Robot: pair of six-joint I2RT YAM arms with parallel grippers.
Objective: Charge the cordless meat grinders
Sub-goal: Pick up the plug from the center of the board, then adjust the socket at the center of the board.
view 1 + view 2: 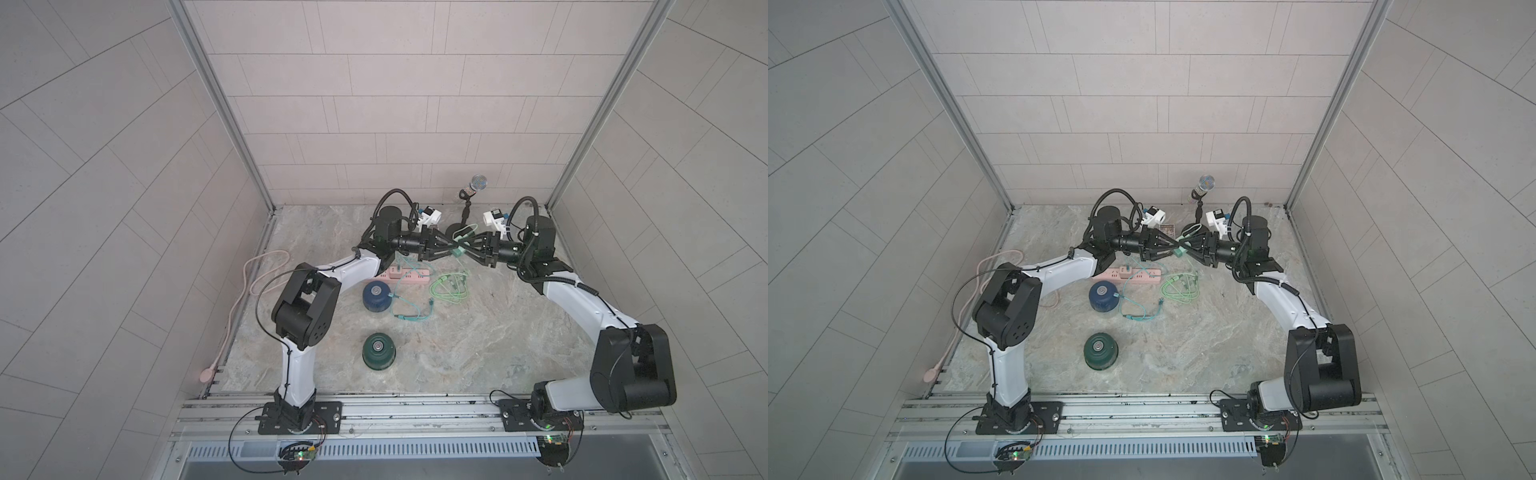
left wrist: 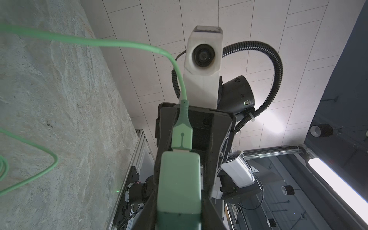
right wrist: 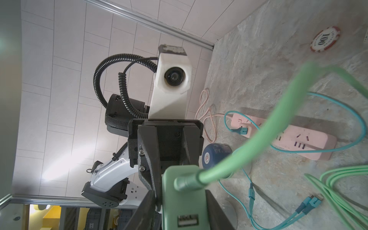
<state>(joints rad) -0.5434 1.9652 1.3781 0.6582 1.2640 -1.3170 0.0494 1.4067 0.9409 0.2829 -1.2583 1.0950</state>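
Top view: squat blue grinder (image 1: 376, 296), green grinder (image 1: 378, 351)

My left arm (image 1: 297, 374) & right arm (image 1: 582, 303): white shells on long links, blk blocky joint housings (image 1: 305, 307) w/ round vent holes. Blk cable (image 1: 584, 287) tied along each link. Blk base plates (image 1: 291, 415) w/ silver screws; small boards (image 1: 305, 456) w/ green LEDs, red/blk wires beneath. Left gripper (image 1: 454, 248), right gripper (image 1: 466, 248): blk, angular, tapering fingers, silver screw heads (image 3: 141, 152) near finger roots. White cam housing (image 2: 203, 55), round dark lens, above each wrist; ribbed blk conduit (image 2: 276, 65) runs to blk cylindrical motor (image 2: 237, 93) w/ tiny green light.
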